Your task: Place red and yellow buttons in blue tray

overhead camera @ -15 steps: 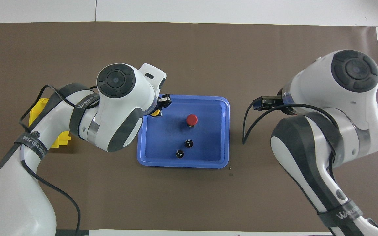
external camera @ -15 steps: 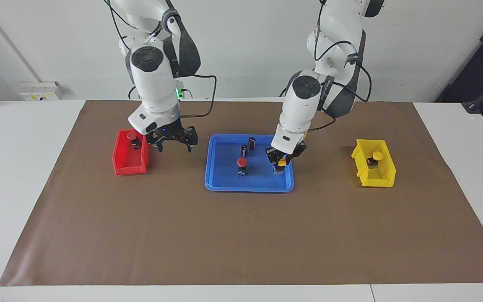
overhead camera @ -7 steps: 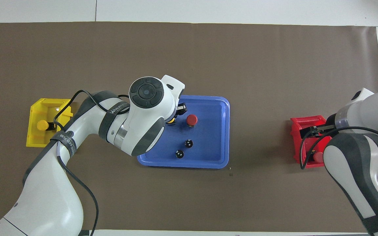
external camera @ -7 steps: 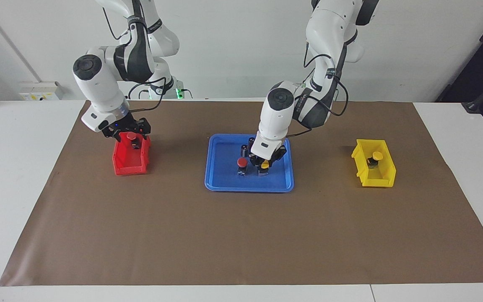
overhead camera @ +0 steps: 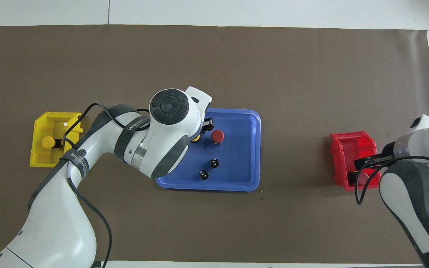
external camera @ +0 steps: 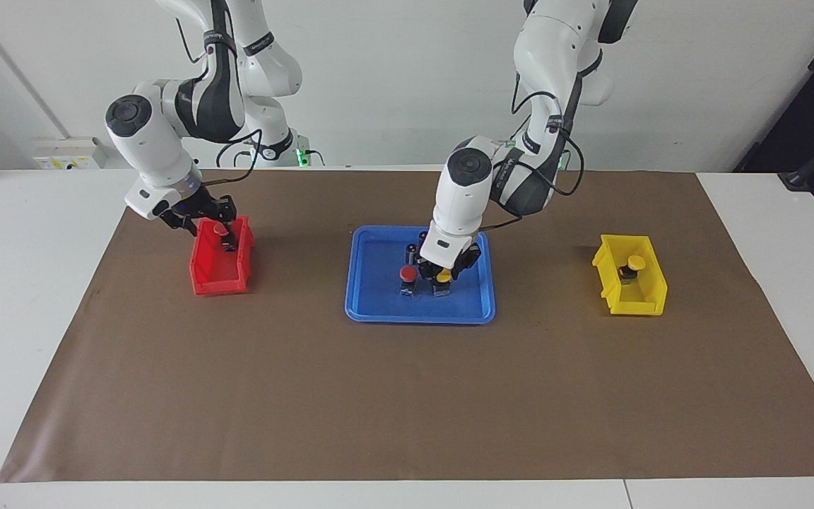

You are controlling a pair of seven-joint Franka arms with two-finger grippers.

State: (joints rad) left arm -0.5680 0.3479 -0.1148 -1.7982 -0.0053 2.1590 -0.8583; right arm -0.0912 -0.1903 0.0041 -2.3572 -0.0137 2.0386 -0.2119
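The tray (external camera: pixel 372 307), frame centre, holds one red button (external camera: pixel 408 273); the left claw (external camera: pixel 442 277) sets a yellow button (external camera: pixel 444 276) beside it, fingers unclear. The right claw (external camera: pixel 203 225), grip unclear, is at the red bin's (external camera: pixel 216 283) button (external camera: pixel 220 228). One yellow waits in the yellow bin (external camera: pixel 636 300).

We see the tray (external camera: pixel 372 311) mid-table holding two buttons (external camera: pixel 408 278) side by side, with two cylinders (external camera: pixel 412 250) nearer the robots. One bin (external camera: pixel 217 277) sits toward the right arm's end, another bin (external camera: pixel 634 291) toward the left arm's end, each holding one button (external camera: pixel 220 229). The left gripper (external camera: pixel 444 277) is over the tray, the right gripper (external camera: pixel 217 227) over its bin.
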